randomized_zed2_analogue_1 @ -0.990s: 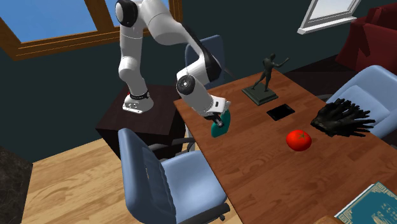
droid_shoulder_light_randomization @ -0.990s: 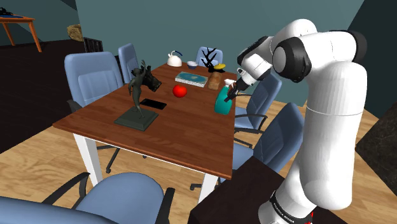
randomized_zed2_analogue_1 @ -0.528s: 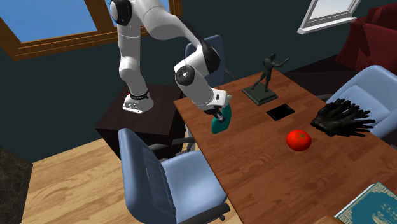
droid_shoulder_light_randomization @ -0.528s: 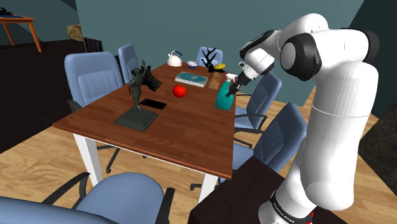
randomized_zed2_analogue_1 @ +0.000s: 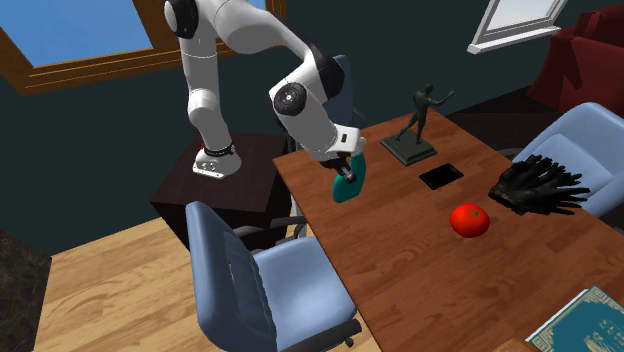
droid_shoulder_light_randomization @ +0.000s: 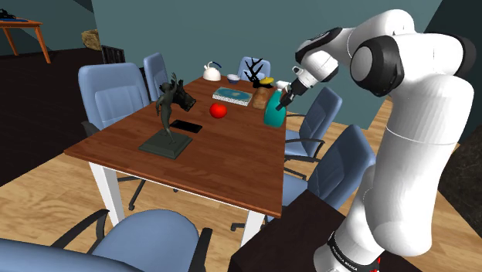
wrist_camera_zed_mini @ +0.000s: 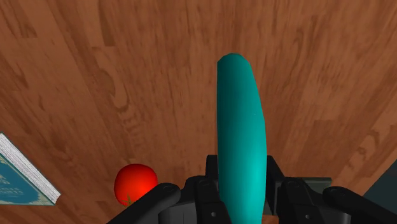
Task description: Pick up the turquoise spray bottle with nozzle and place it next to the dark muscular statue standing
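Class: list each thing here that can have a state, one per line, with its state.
gripper: shut on the spray bottle
spray bottle: held above the table
statue: standing upright on the table
book: closed, lying flat
red fruit: resting on the table

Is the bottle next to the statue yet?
No, the bottle, clasped in the gripper, is by the table edge on the shoulder view's right, well apart from the statue across the table.
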`<action>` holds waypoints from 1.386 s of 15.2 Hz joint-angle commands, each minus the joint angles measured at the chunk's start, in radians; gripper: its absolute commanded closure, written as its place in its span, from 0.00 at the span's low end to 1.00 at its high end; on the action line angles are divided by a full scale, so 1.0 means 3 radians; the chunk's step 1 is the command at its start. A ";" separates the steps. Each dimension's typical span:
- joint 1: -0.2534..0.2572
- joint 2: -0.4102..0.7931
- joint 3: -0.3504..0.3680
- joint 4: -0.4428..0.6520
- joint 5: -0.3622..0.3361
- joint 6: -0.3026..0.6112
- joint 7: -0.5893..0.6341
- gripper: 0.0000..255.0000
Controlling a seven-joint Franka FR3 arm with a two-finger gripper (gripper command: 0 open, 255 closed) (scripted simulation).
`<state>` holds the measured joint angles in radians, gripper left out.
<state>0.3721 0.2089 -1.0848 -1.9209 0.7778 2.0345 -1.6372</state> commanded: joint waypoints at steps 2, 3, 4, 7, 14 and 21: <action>0.0039 -0.0076 -0.0038 0.0069 -0.0105 -0.0066 0.0103 1.00; 0.0050 -0.0098 -0.0049 0.0094 -0.0137 -0.0089 0.0136 1.00; 0.0060 -0.0119 -0.0059 0.0120 -0.0168 -0.0113 0.0168 1.00; 0.0087 -0.0177 -0.0085 0.0204 -0.0254 -0.0188 0.0262 1.00; 0.0121 -0.0276 -0.0125 0.0430 -0.0412 -0.0392 0.0459 1.00; 0.0113 -0.0310 -0.0148 0.0704 -0.0497 -0.0638 0.0619 1.00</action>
<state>0.4001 0.1261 -1.1277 -1.7141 0.6396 1.8475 -1.4620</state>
